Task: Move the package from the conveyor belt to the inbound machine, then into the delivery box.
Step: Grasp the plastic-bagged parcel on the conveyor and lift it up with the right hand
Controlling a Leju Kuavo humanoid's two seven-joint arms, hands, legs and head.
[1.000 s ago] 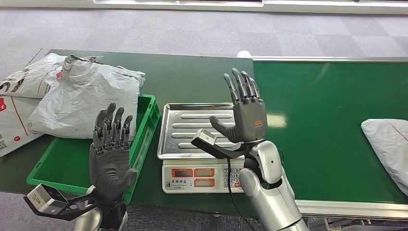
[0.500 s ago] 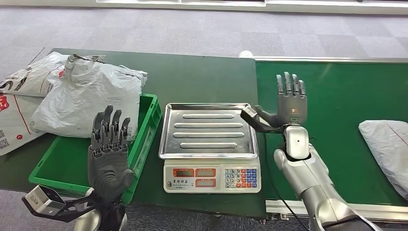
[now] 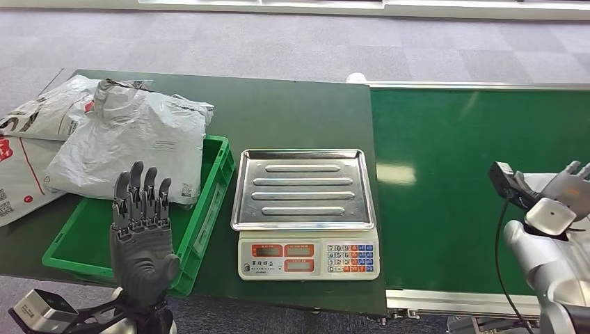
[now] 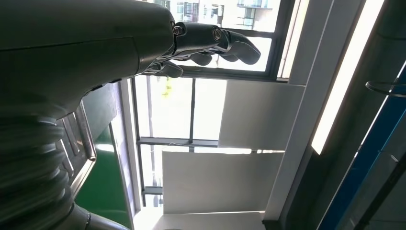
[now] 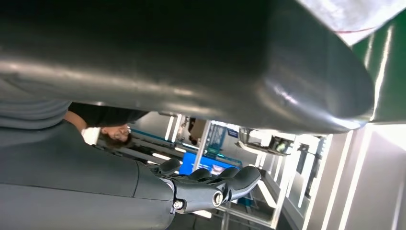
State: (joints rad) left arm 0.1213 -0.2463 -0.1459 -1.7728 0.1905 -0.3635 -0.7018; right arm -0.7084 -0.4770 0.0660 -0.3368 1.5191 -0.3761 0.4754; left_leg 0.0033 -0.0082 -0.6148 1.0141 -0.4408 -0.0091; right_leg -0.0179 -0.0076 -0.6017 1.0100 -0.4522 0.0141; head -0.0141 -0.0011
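- A crinkled grey plastic package lies on the smooth green conveyor belt, under the right robot hand, whose fingers are spread and empty.
- The left robot hand is raised with its fingers apart and empty, above the green plastic crate.
- One ribbed steel scale tray; three bags piled on the tabletop.

Open green belt stretches between the scale and the package at the conveyor's right edge, where the right hand, fingers spread, hangs over the parcel. The scale's steel tray lies bare. On the table's left side, piled mail bags overhang the far end of the green bin, and the raised left hand stands over its near end.
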